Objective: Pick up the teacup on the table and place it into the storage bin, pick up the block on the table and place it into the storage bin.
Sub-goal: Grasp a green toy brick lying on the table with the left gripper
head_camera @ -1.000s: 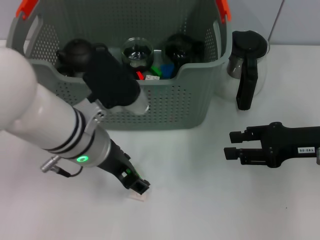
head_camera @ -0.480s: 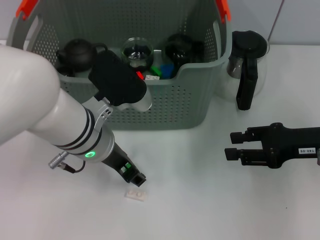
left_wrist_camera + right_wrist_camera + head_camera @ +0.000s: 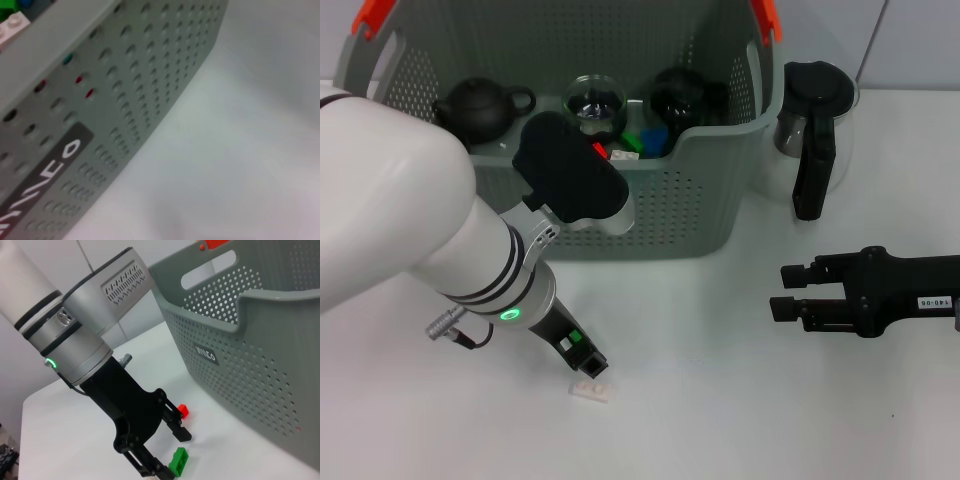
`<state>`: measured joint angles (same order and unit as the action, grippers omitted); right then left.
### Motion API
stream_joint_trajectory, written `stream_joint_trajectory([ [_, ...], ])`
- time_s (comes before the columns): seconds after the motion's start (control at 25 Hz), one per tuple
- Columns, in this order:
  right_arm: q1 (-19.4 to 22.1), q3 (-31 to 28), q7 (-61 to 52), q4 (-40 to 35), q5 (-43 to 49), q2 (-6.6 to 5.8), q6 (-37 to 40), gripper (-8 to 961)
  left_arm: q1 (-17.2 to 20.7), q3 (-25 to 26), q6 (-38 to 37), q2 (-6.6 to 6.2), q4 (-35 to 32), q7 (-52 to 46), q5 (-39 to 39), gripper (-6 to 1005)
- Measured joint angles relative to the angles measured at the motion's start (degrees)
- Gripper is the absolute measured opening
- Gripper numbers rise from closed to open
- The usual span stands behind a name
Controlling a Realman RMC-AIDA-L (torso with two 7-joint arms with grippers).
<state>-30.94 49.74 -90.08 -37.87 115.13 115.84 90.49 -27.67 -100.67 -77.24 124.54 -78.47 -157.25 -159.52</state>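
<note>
The storage bin (image 3: 650,215) stands at the back of the table, its perforated wall and label (image 3: 45,175) filling the upper left of the left wrist view. A clear glass teacup (image 3: 594,102) rests inside it among coloured blocks. On the table in front lies a small pale block (image 3: 591,390). My left gripper (image 3: 587,361) hovers just behind this block, apart from it. The right wrist view shows the left gripper (image 3: 171,452) open and holding nothing. My right gripper (image 3: 783,289) is parked open at the right, low over the table.
A black teapot (image 3: 478,107) and another dark vessel (image 3: 682,95) sit in the bin. A glass pitcher with a black handle (image 3: 811,150) stands right of the bin. My bulky white left arm (image 3: 410,230) covers the left of the table.
My left gripper has moved down toward the pale block, which stays on the table. The left arm's elbow has swung to the right. The right arm has not moved.
</note>
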Motion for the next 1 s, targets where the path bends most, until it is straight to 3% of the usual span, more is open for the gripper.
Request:
stream_joint_trajectory([
  [0.24,0.01,0.12,0.0,0.06,0.0,0.0,-0.07,584,-0.12,-0.28,0.5,0.0,0.31,-0.14,-0.99,720],
  [0.56,0.01,0.0,0.0,0.09,0.0,0.0,-0.01,584,-0.35,-1.67,0.28,0.0,0.48,0.13,-1.13,646],
  [0.8,0.01,0.06,0.0,0.09,0.0,0.0,-0.06,584,-0.55,-1.8,0.2,0.0,0.57,0.2,-1.14,423],
  [1.0,0.01,0.0,0.04,0.09,0.01,0.0,-0.07,584,-0.17,-1.64,-0.8,-0.04,-1.88,0.63,-0.79,410],
])
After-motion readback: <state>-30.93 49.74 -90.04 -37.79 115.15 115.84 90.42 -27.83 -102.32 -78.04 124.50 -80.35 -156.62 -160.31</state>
